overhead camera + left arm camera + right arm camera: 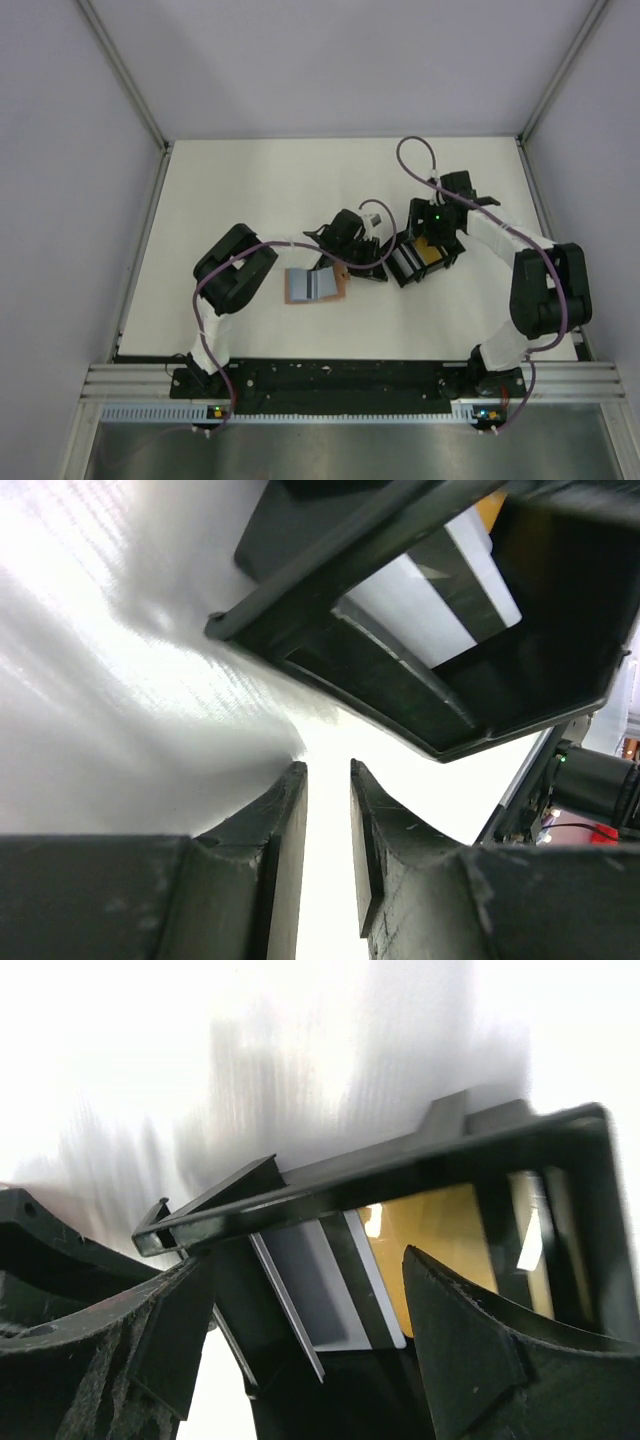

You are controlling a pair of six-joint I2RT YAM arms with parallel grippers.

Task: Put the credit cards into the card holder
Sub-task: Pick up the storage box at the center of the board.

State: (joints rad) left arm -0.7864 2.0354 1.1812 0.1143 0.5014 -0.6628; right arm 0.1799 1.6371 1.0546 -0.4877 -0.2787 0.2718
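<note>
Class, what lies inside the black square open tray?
A yellow-orange plastic card and a pale card with a dark stripe lie in it. The right gripper overhangs the black tray's far edge, so whatever sits beneath those jaws is hidden.

You've got the card holder (313, 285) lying flat and open on the table (250, 190), left of centre. Its tan-brown edge frames a pale blue-grey inner face turned up. Your two cards sit apart from it, off to its right inside the black tray (447, 264), with the yellow-orange card (431, 251) on the tray's right side and the pale card (403, 262), crossed by dark stripes, just beside it on the left. In your right wrist view they show side by side behind the tray's wall, pale one left, yellow one right.
</note>
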